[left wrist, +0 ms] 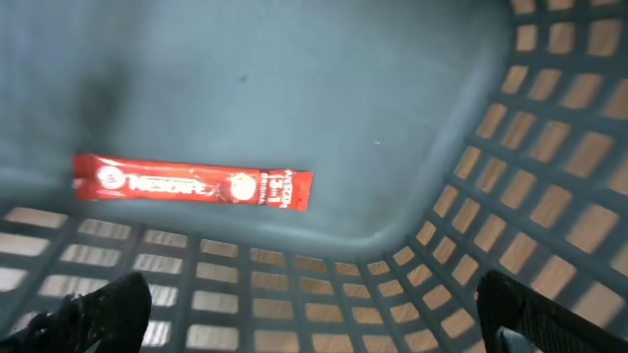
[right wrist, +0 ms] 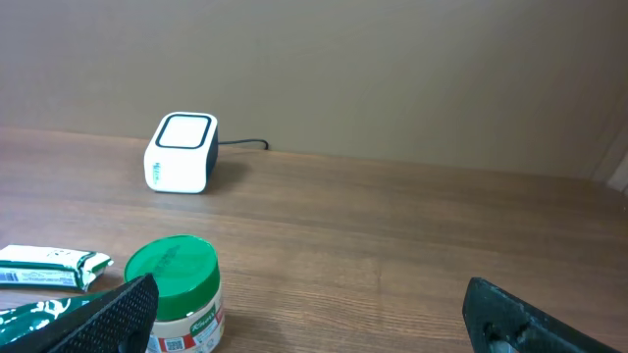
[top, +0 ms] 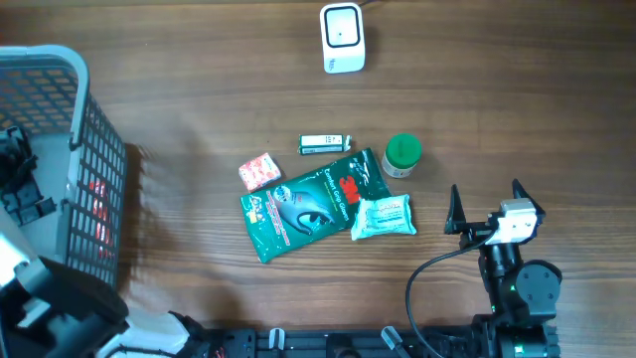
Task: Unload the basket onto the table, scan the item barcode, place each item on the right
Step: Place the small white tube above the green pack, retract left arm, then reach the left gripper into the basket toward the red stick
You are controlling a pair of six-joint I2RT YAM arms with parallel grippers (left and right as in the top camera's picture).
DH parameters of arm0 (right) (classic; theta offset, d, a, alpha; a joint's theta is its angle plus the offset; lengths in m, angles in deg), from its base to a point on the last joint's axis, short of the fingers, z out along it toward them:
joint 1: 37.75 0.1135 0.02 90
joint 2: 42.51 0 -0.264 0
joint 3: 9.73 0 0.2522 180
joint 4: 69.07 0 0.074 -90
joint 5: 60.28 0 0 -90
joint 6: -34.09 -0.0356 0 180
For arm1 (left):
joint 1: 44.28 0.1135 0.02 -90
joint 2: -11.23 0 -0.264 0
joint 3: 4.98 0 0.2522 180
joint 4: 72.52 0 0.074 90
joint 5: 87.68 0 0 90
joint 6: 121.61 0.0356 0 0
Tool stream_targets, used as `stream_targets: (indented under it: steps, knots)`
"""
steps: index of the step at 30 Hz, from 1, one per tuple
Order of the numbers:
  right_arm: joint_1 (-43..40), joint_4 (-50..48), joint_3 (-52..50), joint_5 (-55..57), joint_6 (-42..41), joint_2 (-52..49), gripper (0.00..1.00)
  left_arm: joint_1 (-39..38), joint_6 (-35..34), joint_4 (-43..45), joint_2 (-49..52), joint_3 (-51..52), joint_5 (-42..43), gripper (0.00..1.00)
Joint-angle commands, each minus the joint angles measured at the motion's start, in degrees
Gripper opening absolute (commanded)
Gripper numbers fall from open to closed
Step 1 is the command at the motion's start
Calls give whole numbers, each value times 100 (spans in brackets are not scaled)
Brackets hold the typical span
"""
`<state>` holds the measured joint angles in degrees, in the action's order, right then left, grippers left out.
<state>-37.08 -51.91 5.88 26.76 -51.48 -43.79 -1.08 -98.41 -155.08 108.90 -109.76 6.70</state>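
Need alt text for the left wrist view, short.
A red Nescafe sachet lies flat on the floor of a grey mesh basket. The open left gripper hovers inside the basket, holding nothing.

Red Nescafé sachet (left wrist: 193, 184) flat on basket (left wrist: 549, 147) floor; wht scanner (top: 342, 38) upright.

Overhead faces down; left wrist sits close, seemingly inside the grey plastic mesh basket (left wrist: 294, 78); right wrist shares overhead's white boxy scanner (right wrist: 182, 152).

Basket (top: 45, 55) cut off at left edge, red sachet (left wrist: 191, 183) print blurred, green packet (right wrist: 25, 316) cropped at the corner
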Motion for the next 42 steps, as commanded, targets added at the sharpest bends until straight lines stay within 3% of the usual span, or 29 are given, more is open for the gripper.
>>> stream_targets:
  steps: [1,8,23,30,31,32,33,34,35,38,42]
  knots:
    - [2,-15,2,-50,52,33,100,31,586,33,306,22,-125,100]
    - [2,-15,2,-50,52,31,100,-140,1119,-262,933,109,-127,100]
    - [2,-15,2,-50,52,33,100,-599,1108,-236,1956,131,-326,100]
    - [2,-15,2,-50,50,33,100,-678,1110,522,1963,1209,-339,100]
    - [2,-15,2,-50,52,33,100,-691,1110,649,1963,1429,-339,87]
    - [2,-15,2,-50,52,33,100,-688,1110,669,1963,1532,-341,62]
    - [2,-15,2,-50,50,33,100,-684,1115,647,1963,1572,-341,30]
    - [2,-15,2,-50,52,33,100,-664,1117,625,1954,1563,-339,10]
    - [2,-15,2,-50,55,33,100,-627,1119,621,1928,1532,-339,4]
    - [2,-15,2,-50,52,33,100,-437,1526,452,1784,1088,-249,4]
    - [2,-17,2,-50,52,33,100,-105,2031,-629,1360,-809,-256,4]
